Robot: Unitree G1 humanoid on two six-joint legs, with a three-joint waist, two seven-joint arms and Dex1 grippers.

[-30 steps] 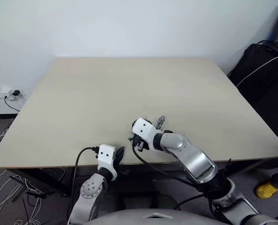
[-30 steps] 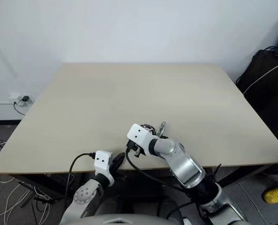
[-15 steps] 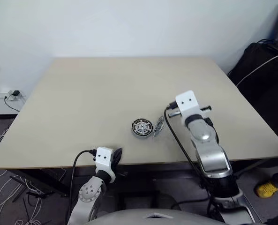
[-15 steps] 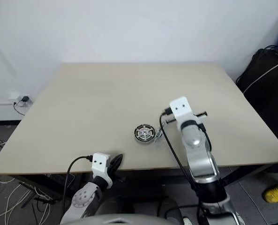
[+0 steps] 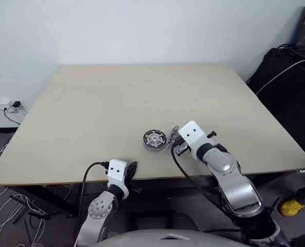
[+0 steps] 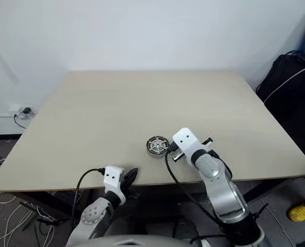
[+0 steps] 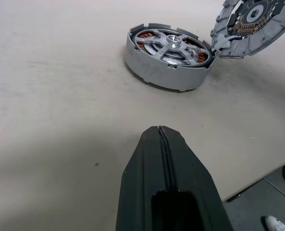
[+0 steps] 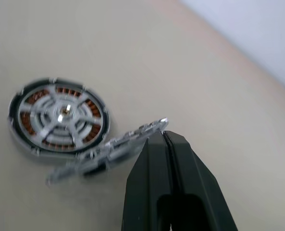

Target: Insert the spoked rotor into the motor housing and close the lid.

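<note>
The housing [image 7: 167, 57] stands on the table [image 5: 116, 98], near the front edge and a little right of the middle. The rotor [image 7: 171, 44] sits inside the housing: its silvery spokes and hub are seen from above, and the copper windings show between the spokes. The lid [image 7: 250, 21] is not on the housing. It stands tilted, nearly on its edge, just beside the housing on the right side, and its lower rim seems to touch the rim of the housing. Its ribbed inner face with the dark centre is turned toward the housing.

The right gripper [image 8: 165, 135] is above the table just to the right of the lid. Its two black fingers are pressed together, with no gap between them and nothing between them. In the right wrist view the tips are at the upper rim of the lid; it is not possible to say whether they touch it. The white wrist of this arm hides part of the lid in the head views.

The left gripper [image 7: 158, 130] is low at the front edge of the table, to the left of the housing and well apart from it. Its fingers are closed too and hold nothing. They point across the table toward the housing.

A dark bag [image 5: 291, 87] lies on the floor to the right of the table, and cables [image 5: 0, 164] lie on the floor to the left
</note>
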